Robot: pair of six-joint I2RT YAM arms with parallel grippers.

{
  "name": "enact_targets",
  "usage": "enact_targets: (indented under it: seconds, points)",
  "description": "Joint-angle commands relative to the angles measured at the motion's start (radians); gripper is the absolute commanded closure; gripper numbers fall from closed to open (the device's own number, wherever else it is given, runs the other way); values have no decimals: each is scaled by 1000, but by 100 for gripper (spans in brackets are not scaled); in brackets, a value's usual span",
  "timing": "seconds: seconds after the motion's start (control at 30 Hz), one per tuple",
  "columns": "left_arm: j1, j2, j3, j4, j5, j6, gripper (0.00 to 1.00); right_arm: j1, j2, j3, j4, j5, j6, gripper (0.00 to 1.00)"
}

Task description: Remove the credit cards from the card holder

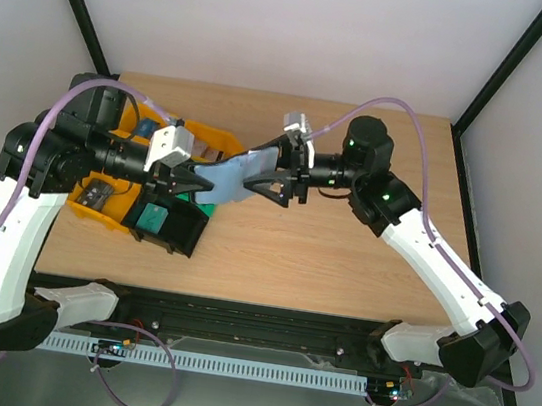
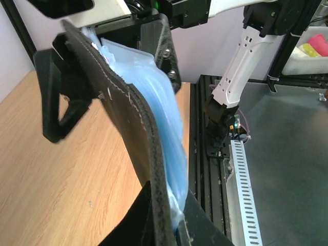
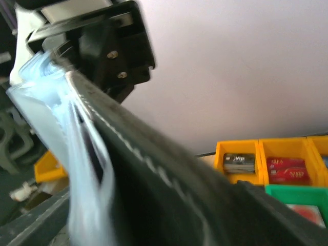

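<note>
Left gripper (image 1: 189,179) clamped on one end of card holder (image 1: 229,179), held mid-air between arms. Right gripper (image 1: 279,179) jaws apart, straddling other end. Red credit cards (image 3: 287,170) lie in yellow bin (image 3: 260,148). Visible pockets look empty, so likely near done.

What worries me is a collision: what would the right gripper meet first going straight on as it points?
The card holder, which the right gripper straddles with open jaws; behind it, probably the left gripper, shut on its other end.
</note>
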Motion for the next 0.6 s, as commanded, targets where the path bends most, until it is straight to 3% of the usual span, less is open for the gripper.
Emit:
enact_targets:
  seconds: [0.0, 0.1, 0.23, 0.3, 0.33, 0.43, 0.47, 0.57]
  points:
    - [-10, 4, 2, 4, 34, 44, 98, 56, -35, -12, 55, 12, -11, 34]
    - [-10, -3, -11, 36, 27, 14, 98, 73, -45, -31, 112, 55, 43, 57]
    - [-10, -21, -79, 205, -92, -160, 98, 93, -46, -53, 193, 85, 139, 89]
    - [-9, -30, -118, 259, -153, -218, 97, 100, -52, -57, 197, 140, 162, 98]
    - [-10, -34, -136, 275, -175, -232, 91, 102, -59, -63, 203, 180, 176, 98]
    - [-10, -43, -197, 296, -193, -240, 37, 106, -80, -93, 239, 308, 238, 98]
    - [-10, -45, -216, 302, -189, -239, 26, 106, -85, -105, 258, 339, 261, 98]
    - [-10, -46, -268, 342, -190, -267, 9, 123, -85, -116, 295, 389, 319, 98]
